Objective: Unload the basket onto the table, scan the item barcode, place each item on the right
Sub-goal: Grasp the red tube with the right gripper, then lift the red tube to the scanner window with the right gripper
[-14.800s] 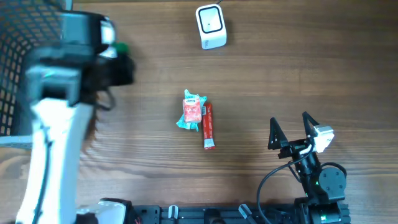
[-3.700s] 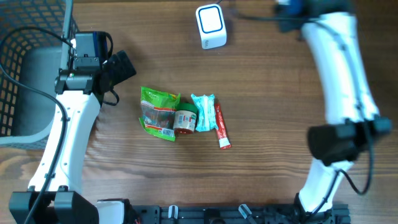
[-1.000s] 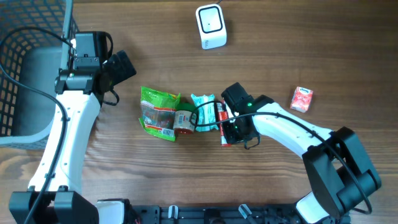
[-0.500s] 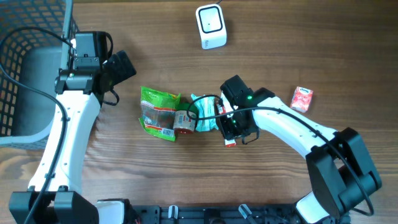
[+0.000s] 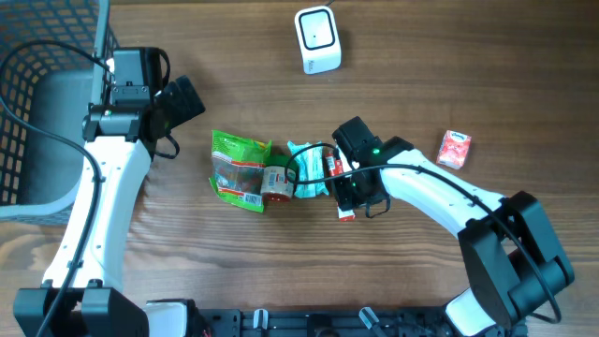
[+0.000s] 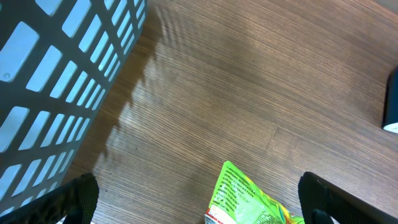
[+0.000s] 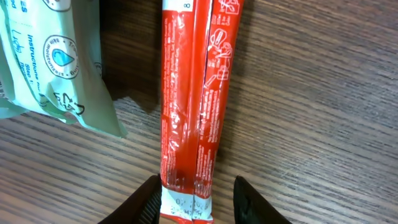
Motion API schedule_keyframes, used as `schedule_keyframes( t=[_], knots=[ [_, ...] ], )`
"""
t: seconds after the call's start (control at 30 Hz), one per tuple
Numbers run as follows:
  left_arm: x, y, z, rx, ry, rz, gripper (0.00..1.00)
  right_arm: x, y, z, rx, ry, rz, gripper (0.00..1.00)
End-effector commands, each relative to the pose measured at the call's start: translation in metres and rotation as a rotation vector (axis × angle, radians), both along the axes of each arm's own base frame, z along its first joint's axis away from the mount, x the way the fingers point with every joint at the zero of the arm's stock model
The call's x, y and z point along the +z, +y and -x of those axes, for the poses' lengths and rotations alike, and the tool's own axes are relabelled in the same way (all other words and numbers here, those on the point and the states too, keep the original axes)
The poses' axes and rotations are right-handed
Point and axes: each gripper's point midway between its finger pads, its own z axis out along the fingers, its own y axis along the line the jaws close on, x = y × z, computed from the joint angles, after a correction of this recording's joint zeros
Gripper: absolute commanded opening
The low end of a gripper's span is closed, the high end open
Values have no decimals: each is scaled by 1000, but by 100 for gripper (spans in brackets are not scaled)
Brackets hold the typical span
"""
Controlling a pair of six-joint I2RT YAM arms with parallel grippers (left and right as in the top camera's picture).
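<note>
On the wooden table (image 5: 421, 84), right gripper (image 7: 196, 190) straddles the red stick pack (image 7: 189, 93), apparently unclamped; left gripper (image 6: 198, 186) gapes.

You have a grey plastic basket (image 5: 14, 131) at the wooden tabletop's (image 5: 421, 84) left edge. Mid-table, a green snack bag (image 5: 234, 167) touches a small round red-and-white pack (image 5: 276, 181), with a pale teal packet (image 5: 309, 183) just beside it. A small red box (image 5: 454, 149) lies well apart on the right.
</note>
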Motion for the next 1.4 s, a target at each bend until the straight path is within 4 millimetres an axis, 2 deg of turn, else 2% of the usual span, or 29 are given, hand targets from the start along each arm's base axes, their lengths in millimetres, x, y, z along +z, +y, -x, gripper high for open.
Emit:
schedule_keyframes(
  t=[0.0,0.17,0.2,0.27,0.33,0.4,0.47,0.5,0.57,0.63,0.67,0.73,0.8,0.9,1.0,1.17,1.23,1.3,1.37],
  knots=[
    [2,2,-1,17,-7,0,100,-4,-4,9,-56,31,-2,35],
    [2,2,-1,17,-7,0,100,-17,-10,19,-58,43,4,34],
    [2,2,-1,17,-7,0,100,-19,-10,20,-60,40,2,30],
    [2,2,-1,17,-7,0,100,-21,-10,19,-63,36,-1,4],
    [2,2,-1,17,-7,0,100,-10,-12,14,-18,21,-3,4],
    [2,2,-1,17,-7,0,100,24,-16,-1,23,-25,-21,4],
    [2,2,-1,17,-7,0,100,78,-14,-19,92,-133,-115,4],
    [2,2,-1,17,-7,0,100,112,-12,-24,126,-205,-193,4],
    [2,2,-1,17,-7,0,100,151,-11,-22,142,-280,-302,4],
    [2,2,-1,17,-7,0,100,192,-3,-1,248,-344,-477,4],
    [2,2,-1,17,-7,0,100,213,4,17,356,-375,-581,4],
    [2,2,-1,17,-7,0,100,234,7,47,487,-409,-677,4],
    [2,2,-1,17,-7,-1,100,240,4,59,500,-415,-677,4],
    [2,2,-1,17,-7,0,100,254,11,73,550,-426,-765,4],
    [2,2,-1,17,-7,0,100,255,10,72,557,-442,-755,4],
    [2,2,-1,17,-7,0,100,234,-8,38,321,-421,-578,4],
    [2,2,-1,17,-7,0,100,219,-22,16,194,-418,-468,4],
    [2,2,-1,17,-7,0,100,205,-21,-4,168,-404,-437,4],
    [2,2,-1,17,-7,0,100,202,-22,-29,97,-394,-397,4]
  ],
)
